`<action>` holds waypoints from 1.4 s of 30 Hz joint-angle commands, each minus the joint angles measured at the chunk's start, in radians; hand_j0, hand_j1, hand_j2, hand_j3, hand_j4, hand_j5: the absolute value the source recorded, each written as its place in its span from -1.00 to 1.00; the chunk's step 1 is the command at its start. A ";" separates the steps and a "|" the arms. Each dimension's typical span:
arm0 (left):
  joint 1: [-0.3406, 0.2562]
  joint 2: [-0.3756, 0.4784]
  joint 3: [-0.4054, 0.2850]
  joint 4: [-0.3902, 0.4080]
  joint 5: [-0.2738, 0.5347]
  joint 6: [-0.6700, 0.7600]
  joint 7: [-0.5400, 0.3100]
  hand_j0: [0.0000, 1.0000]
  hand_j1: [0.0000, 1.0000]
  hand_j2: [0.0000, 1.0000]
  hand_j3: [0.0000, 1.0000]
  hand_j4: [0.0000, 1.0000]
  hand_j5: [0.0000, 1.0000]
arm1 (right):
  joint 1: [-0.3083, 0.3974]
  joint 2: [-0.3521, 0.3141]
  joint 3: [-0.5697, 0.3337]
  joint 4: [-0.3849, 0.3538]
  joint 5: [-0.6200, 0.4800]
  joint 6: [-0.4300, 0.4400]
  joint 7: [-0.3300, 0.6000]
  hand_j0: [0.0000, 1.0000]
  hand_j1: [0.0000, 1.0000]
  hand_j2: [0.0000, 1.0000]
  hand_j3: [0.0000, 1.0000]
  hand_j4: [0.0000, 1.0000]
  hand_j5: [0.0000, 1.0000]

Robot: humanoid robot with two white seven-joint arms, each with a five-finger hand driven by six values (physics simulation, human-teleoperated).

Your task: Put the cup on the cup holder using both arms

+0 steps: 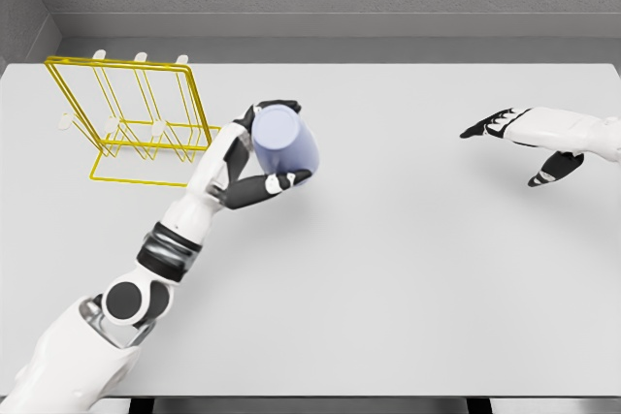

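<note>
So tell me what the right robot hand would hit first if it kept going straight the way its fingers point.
The right robot hand points left across the bare table. Roughly in that line is the cup held in the left robot hand, though height and depth are unclear from one view, so it might pass by.

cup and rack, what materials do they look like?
Cup: looks like matte plastic or glazed ceramic; uniform lavender with soft shading, no gloss, so either is possible. Rack: likely yellow-coated metal wire; thin rods, white caps on the pegs.
</note>
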 commanded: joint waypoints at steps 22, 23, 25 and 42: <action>0.069 0.113 0.121 -0.001 0.009 -0.160 0.000 0.40 0.40 0.40 0.40 0.40 0.40 | 0.000 0.016 0.001 0.020 -0.001 0.003 0.000 1.00 1.00 1.00 1.00 1.00 1.00; 0.071 0.115 0.121 -0.001 0.009 -0.167 0.000 0.40 0.40 0.40 0.40 0.40 0.40 | 0.000 0.016 0.001 0.020 -0.001 0.003 0.000 1.00 1.00 1.00 1.00 1.00 1.00; 0.081 0.116 0.131 -0.002 0.009 -0.169 0.000 0.40 0.40 0.40 0.40 0.40 0.40 | 0.000 0.016 0.001 0.020 -0.001 0.003 0.000 1.00 1.00 1.00 1.00 1.00 1.00; 0.098 0.202 0.193 -0.001 0.087 -0.190 0.000 0.41 0.41 0.41 0.41 0.41 0.41 | 0.000 0.022 0.005 0.020 0.011 0.003 0.000 1.00 1.00 1.00 1.00 1.00 1.00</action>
